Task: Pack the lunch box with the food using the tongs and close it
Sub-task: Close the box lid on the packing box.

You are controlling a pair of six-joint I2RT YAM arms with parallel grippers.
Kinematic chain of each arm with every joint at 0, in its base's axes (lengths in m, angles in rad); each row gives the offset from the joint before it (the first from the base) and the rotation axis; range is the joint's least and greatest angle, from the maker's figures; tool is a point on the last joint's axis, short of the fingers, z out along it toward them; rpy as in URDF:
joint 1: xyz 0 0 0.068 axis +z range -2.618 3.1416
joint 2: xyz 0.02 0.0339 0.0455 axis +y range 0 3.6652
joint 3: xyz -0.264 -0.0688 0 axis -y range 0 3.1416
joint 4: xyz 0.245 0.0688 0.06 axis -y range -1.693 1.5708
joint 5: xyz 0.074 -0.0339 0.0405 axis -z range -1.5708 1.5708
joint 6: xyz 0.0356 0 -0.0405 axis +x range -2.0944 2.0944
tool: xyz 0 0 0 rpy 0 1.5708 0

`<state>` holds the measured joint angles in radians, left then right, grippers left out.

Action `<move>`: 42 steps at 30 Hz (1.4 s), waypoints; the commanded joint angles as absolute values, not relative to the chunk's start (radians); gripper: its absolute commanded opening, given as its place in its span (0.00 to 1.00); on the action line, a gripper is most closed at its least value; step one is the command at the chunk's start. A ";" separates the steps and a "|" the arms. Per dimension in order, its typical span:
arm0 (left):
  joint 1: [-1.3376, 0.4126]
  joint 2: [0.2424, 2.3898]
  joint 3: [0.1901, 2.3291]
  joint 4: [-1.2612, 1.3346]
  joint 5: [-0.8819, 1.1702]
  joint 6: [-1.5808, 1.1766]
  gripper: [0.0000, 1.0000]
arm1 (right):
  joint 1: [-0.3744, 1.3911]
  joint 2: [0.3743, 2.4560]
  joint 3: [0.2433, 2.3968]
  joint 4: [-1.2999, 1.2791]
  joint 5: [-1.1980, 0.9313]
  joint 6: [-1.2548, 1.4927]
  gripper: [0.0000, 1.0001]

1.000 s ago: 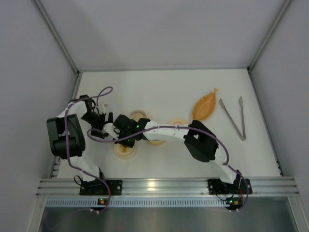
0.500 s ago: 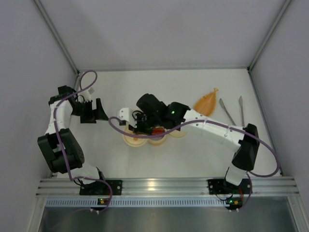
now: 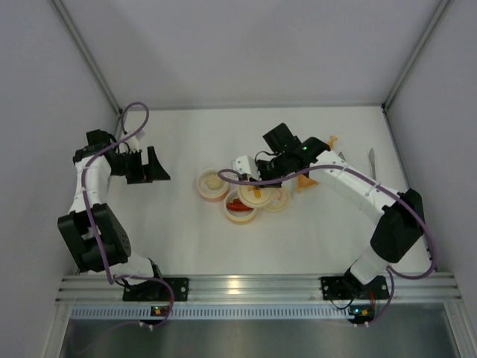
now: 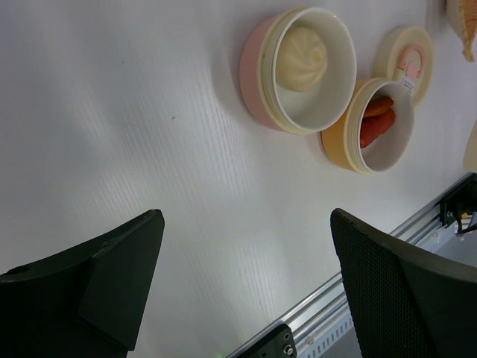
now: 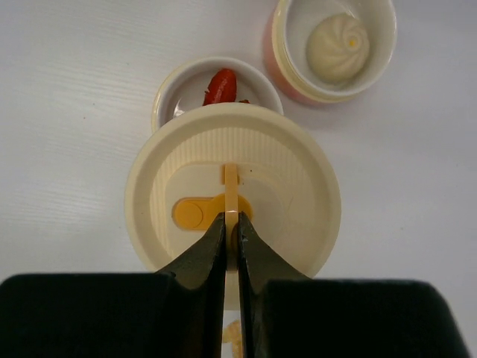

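Pinching the tab of a round cream ribbed lid [image 5: 283,179], the right claw [image 5: 232,220] hangs beside the pink round bowl [image 4: 253,74] holding the pale beige ball [image 4: 302,54], while the left claw [image 4: 244,220] gapes well left of it.

You have on the table:
- Round containers, two: one pink container [image 4: 257,71], one orange container [image 4: 337,140].
- Cream lids, two: one pink-marked lid [image 4: 408,63], one yellow-marked lid [image 5: 232,160].
- Food pieces, three: one beige bun [image 4: 302,56], two red-orange pieces [image 4: 373,127].
- Leaf-shaped dish [image 4: 463,22], one.
- Tongs [image 3: 371,159], one pair.
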<state>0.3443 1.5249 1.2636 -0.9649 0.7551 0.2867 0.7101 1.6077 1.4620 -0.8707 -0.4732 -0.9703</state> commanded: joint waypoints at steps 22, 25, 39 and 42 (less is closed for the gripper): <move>0.273 1.554 1.250 -0.796 0.729 0.161 0.98 | 0.772 1.850 1.583 -0.870 -0.635 -1.293 0.00; 0.273 1.551 1.235 -0.781 0.735 0.152 0.98 | 0.773 1.876 1.614 -0.890 -0.646 -1.285 0.00; 0.275 1.568 1.230 -0.788 0.733 0.160 0.98 | 0.773 1.948 1.669 -0.989 -0.669 -1.327 0.00; 0.273 1.574 1.226 -0.785 0.732 0.160 0.98 | 0.773 1.959 1.678 -1.020 -0.666 -1.331 0.00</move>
<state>0.2733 1.5642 1.2339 -0.8143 0.7170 0.1581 0.7586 1.9469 1.6260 -0.9516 -0.6052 -1.2911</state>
